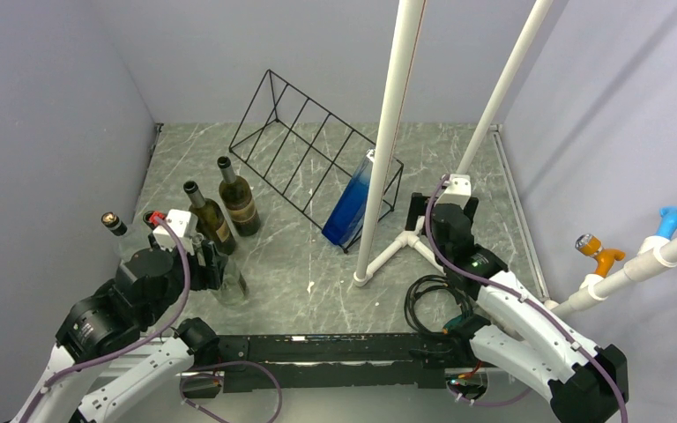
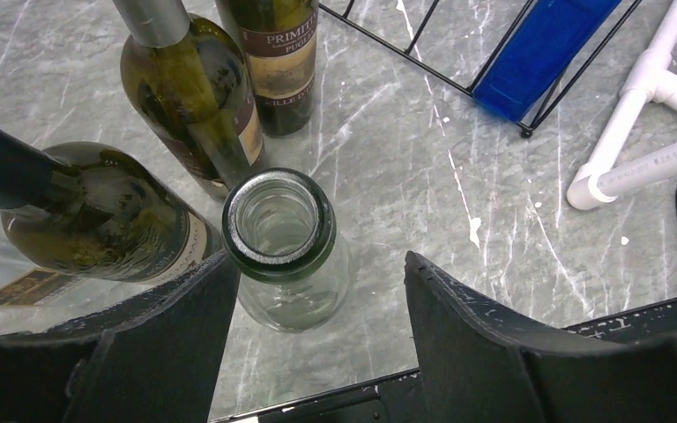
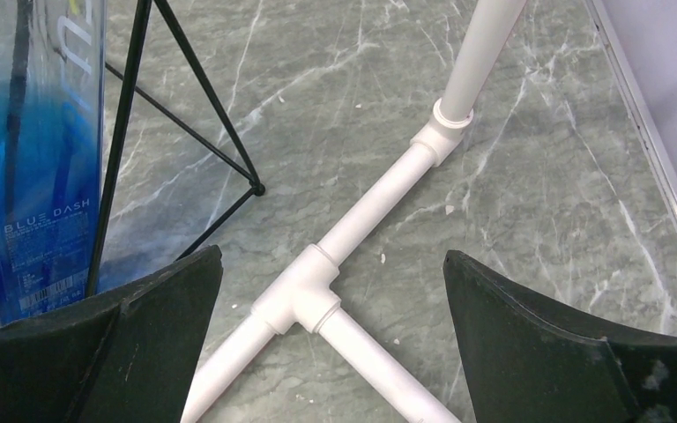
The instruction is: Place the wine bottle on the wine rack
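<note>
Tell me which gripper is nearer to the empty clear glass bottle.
Left. The left gripper hangs open right over the clear glass bottle, its mouth just ahead of the fingertips. The right gripper is far off, open above the white pipe frame beside the blue bottle.

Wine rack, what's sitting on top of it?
One blue bottle lies on the wine rack's slanted bars at its right end. The other bars are bare. A white pole covers the bottle's upper right side and part of the rack behind it.
</note>
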`<state>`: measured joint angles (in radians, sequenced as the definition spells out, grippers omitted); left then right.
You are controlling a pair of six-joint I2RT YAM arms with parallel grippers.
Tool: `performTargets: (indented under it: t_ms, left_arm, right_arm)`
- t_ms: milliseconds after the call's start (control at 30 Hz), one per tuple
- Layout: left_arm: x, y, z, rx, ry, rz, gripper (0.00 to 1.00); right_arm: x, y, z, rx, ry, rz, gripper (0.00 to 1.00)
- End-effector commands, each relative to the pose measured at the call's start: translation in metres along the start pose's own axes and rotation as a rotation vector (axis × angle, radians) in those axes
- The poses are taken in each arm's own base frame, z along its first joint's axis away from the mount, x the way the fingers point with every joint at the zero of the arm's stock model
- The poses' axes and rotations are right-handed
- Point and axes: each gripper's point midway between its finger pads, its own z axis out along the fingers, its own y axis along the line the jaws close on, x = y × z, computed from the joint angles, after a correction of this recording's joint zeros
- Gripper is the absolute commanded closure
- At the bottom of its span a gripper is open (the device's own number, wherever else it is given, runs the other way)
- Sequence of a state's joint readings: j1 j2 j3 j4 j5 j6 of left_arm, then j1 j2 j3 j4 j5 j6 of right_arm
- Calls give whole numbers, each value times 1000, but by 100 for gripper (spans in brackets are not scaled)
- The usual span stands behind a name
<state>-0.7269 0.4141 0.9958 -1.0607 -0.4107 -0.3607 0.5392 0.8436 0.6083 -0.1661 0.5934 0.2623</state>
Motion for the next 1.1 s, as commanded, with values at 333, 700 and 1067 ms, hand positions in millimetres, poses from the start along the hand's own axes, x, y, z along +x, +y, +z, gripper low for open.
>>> performTargets:
  t_ms: [333,700,1067]
  left_arm:
    - [-4,-2,19,-57,13,2,45]
    - [-12,-11,24,-35,24,-3,90]
    - [-41,-32,27,36,-29,-28,100]
  right_arm:
    - [-3,5,-1,-42,-52,60,0]
    - [-1,6,-5,-62,-67,85,0]
    - [-3,4,-9,-69,-80,102,0]
